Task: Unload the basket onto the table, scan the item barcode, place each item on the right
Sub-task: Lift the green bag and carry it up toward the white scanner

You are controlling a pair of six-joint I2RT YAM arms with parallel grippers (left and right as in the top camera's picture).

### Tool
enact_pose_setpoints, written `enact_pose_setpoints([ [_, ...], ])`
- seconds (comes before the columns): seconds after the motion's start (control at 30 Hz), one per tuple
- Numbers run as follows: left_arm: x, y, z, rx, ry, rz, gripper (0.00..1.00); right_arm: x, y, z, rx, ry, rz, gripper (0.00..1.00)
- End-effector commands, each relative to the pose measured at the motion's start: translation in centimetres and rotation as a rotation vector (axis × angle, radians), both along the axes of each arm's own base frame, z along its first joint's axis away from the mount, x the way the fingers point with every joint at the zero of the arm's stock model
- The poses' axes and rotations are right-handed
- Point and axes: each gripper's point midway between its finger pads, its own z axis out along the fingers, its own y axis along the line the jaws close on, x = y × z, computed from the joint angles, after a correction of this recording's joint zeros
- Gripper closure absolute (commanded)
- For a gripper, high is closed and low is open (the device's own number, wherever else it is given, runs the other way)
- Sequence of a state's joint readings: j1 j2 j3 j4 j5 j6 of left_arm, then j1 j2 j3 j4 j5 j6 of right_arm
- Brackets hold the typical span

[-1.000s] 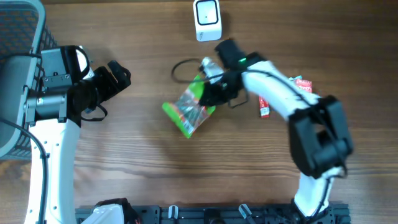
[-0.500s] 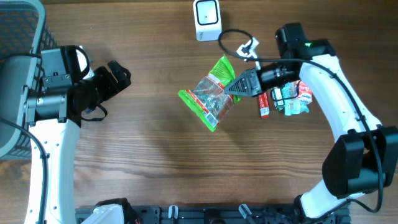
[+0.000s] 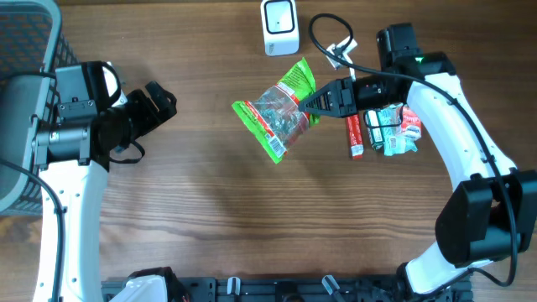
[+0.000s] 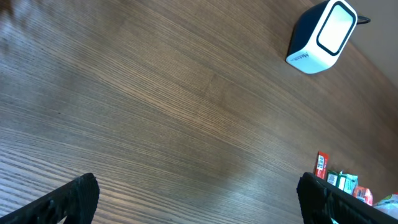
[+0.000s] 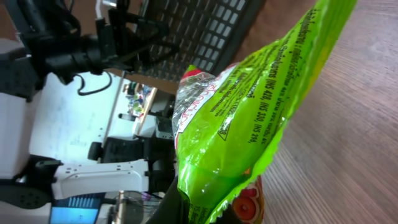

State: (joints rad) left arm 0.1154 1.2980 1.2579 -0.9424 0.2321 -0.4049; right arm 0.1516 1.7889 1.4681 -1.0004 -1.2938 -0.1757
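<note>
At the far left you have a grey mesh basket (image 3: 18, 50) on the edge of the wooden table (image 3: 210, 218). Just to its right, your left gripper (image 3: 166, 101) hangs with its jaws spread wide and nothing between them. In the left wrist view its two dark fingers (image 4: 71, 198) frame bare wood, with the scanner far off at the top right.

Near the middle, the green snack bag (image 3: 278, 113) hangs tilted in the air just in front of the white scanner (image 3: 278, 25), close to it but not touching. The scanner (image 4: 323, 34) stands at the table's far edge, and a black cable (image 3: 331, 38) loops to its right.

Your right gripper (image 3: 323, 101) is pinching the bag's right edge, jaws pressed together on the wrapper. From the right wrist view you see the bag (image 5: 249, 118) rising from the fingers, its green seam with small print facing the camera. You cannot make out a barcode there.

Further right, a red stick packet (image 3: 355, 136) lies beside a small cluster of other packets (image 3: 393, 130), partly under your right arm.
</note>
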Motion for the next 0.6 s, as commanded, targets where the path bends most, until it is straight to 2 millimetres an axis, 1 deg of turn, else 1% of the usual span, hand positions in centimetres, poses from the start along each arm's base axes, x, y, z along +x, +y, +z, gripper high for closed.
enact_pose_setpoints([
  [0.0,0.2,0.3,0.5,0.011,-0.016,0.001,0.00,-1.0,0.5,3.6,0.166,0.016,0.042,0.96],
  [0.03,0.2,0.3,0.5,0.012,-0.016,0.002,0.00,-1.2,0.5,4.2,0.202,0.023,0.052,0.96],
  [0.07,0.2,0.3,0.5,0.012,-0.016,0.002,0.00,-1.2,0.5,4.4,0.207,0.032,0.052,0.96],
  [0.17,0.2,0.3,0.5,0.012,-0.016,0.002,0.00,-1.1,0.5,4.2,0.194,0.038,0.047,0.96],
  [0.2,0.2,0.3,0.5,0.012,-0.016,0.002,0.00,-0.8,0.5,3.5,0.158,0.026,0.036,0.96],
  [0.23,0.2,0.3,0.5,0.012,-0.016,0.002,0.00,-0.2,0.3,2.1,0.075,-0.001,0.011,0.96],
  [0.27,0.2,0.3,0.5,0.012,-0.016,0.002,0.00,0.5,-0.1,0.2,-0.039,-0.025,-0.024,0.96],
  [0.3,0.2,0.3,0.5,0.012,-0.016,0.002,0.00,0.9,-0.4,-1.1,-0.122,-0.036,-0.048,0.96],
  [0.37,0.2,0.3,0.5,0.012,-0.016,0.002,0.00,1.8,-1.1,-2.8,-0.234,-0.023,-0.100,0.96],
  [0.4,0.2,0.3,0.5,0.012,-0.016,0.002,0.00,2.7,-1.8,-3.8,-0.310,0.005,-0.165,0.95],
  [0.43,0.2,0.3,0.5,0.011,-0.016,0.002,0.00,3.4,-2.1,-3.7,-0.339,-0.005,-0.197,0.95],
  [0.47,0.2,0.3,0.5,0.011,-0.016,0.001,0.00,4.0,-2.4,-3.1,-0.360,-0.032,-0.216,0.95],
  [0.5,0.2,0.3,0.5,0.012,-0.016,0.002,0.00,4.5,-2.6,-2.4,-0.386,-0.065,-0.232,0.95],
  [0.57,0.2,0.3,0.5,0.012,-0.016,0.002,0.00,5.9,-3.6,-0.2,-0.520,-0.176,-0.301,0.95],
])
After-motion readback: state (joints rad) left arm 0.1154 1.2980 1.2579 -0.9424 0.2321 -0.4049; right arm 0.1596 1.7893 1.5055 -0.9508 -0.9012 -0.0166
